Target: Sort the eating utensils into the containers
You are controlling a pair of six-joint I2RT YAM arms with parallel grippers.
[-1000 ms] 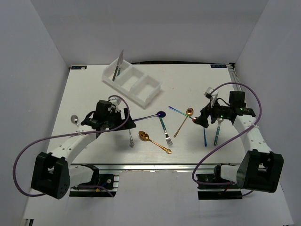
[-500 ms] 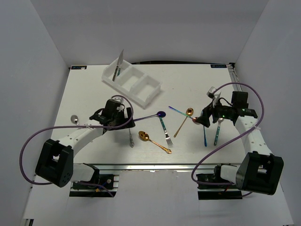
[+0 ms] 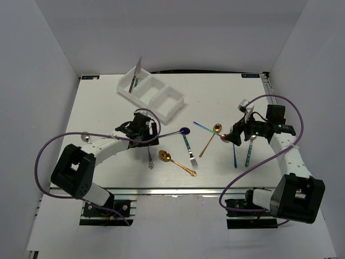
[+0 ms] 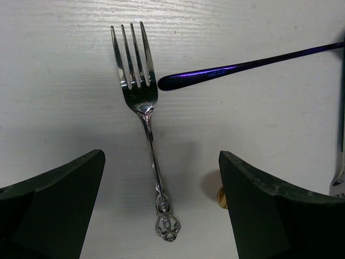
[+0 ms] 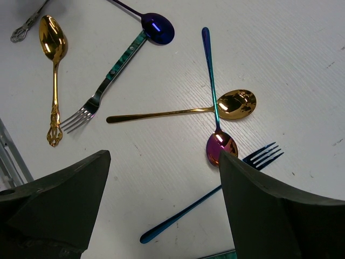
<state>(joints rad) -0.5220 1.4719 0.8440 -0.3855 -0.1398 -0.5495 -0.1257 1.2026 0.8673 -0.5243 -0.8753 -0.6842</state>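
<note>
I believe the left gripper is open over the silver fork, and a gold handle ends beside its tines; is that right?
Not quite: the handle ending beside the tines of the fork is purple, not gold, as the left wrist view shows. The left gripper is indeed open over the silver fork.

left gripper (image 4: 161, 162) farther right than a second ago, now directly over the silver fork (image 4: 142, 105), jaws apart
</note>
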